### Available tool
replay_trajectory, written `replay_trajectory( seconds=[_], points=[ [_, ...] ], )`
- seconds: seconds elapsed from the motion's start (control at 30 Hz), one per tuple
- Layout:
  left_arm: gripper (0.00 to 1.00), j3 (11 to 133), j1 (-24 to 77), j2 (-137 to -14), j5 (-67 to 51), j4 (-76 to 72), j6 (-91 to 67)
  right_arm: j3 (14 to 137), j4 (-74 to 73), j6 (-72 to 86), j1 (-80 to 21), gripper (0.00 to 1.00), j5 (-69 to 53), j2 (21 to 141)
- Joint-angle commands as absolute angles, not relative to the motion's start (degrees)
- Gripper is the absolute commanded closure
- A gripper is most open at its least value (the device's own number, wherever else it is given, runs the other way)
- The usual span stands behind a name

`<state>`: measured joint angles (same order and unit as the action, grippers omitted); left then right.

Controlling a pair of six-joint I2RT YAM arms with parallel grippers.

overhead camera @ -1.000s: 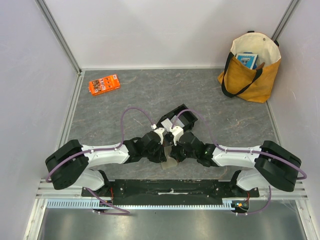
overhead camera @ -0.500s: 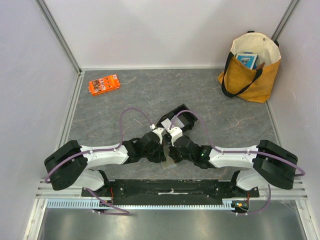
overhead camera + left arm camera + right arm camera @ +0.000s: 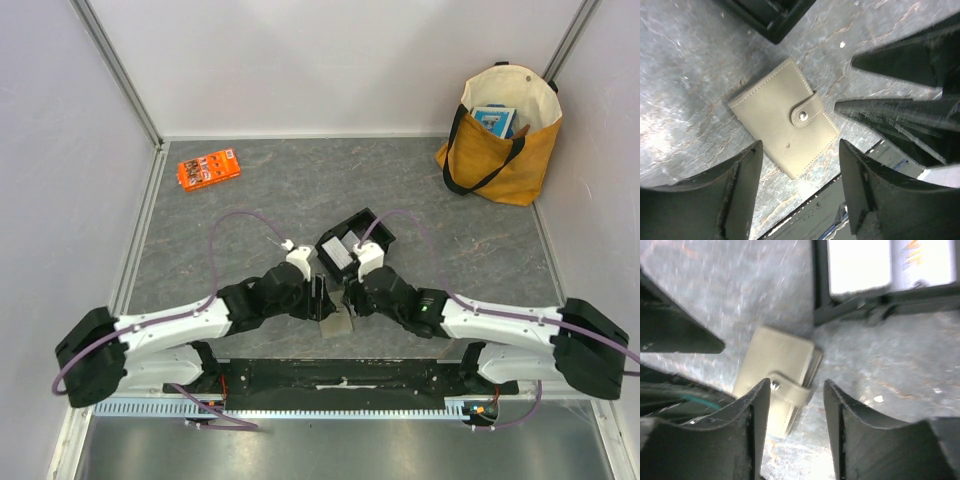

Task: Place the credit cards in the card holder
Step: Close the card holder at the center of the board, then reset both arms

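I'm seeing the left gripper (image 3: 318, 297) and right gripper (image 3: 352, 298) just letting go, jaws standing apart; the card holder (image 3: 785, 117) is lying snapped shut on the table (image 3: 450, 200), at 6 o'clock from the black tray (image 3: 372, 228), so loading looks finished

The table (image 3: 260, 200) is dark grey with pale streaks, like stone. An orange packet (image 3: 208, 169) lies flat at the far left. A yellow bag (image 3: 500, 150) stands in the far right corner. A black tray (image 3: 352, 243) sits near the middle. Just in front of it lies the card holder (image 3: 770, 117), flat and snapped shut.
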<state>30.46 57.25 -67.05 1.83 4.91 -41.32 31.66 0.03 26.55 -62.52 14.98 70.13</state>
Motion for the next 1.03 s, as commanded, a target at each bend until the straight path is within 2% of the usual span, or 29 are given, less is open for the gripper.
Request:
replay_trajectory(
  seconds=[0.0, 0.03, 0.13, 0.2, 0.3, 0.4, 0.53, 0.63, 0.77, 1.0],
  points=[
    [0.24, 32.52, 57.39, -59.17, 11.41, 9.91, -41.74, 33.14, -1.57, 29.79, -58.55, 0.35, 22.84, 63.12],
    [0.15, 32.61, 57.31, -57.50, 13.17, 11.93, -42.18, 32.09, -1.93, 30.66, -57.23, 0.26, 23.46, 61.54],
    [0.13, 32.34, 55.64, -53.54, 18.44, 16.16, -43.06, 29.45, -5.17, 33.74, -51.43, 0.13, 26.97, 55.12],
    [0.12, 31.64, 51.09, -51.16, 18.64, 18.18, -43.24, 27.96, -7.81, 34.63, -48.70, 0.02, 31.00, 50.12],
    [0.11, 29.28, 37.75, -47.82, 8.83, 18.37, -42.72, 27.68, -11.06, 34.11, -43.26, 0.02, 34.37, 45.97],
    [0.10, 27.16, 28.23, -45.01, 4.05, 17.93, -41.75, 29.79, -13.18, 31.13, -34.49, 0.02, 30.60, 47.36],
    [0.10, 28.56, 26.63, -45.96, 5.71, 20.74, -41.75, 33.48, -14.06, 27.78, -18.67, 0.02, 16.92, 54.83],
    [0.09, 29.62, 26.63, -48.77, 6.76, 22.32, -43.06, 34.62, -11.96, 26.72, -9.16, 0.02, 12.13, 59.05],
    [0.09, 29.88, 26.54, -50.80, 9.05, 23.03, -43.59, 34.37, -7.74, 25.66, -7.73, 0.02, 22.64, 61.69],
    [0.08, 30.41, 26.54, -51.42, 12.64, 21.97, -43.15, 28.58, 11.92, 15.75, -7.73, 0.02, 36.46, 65.12]
  ],
)
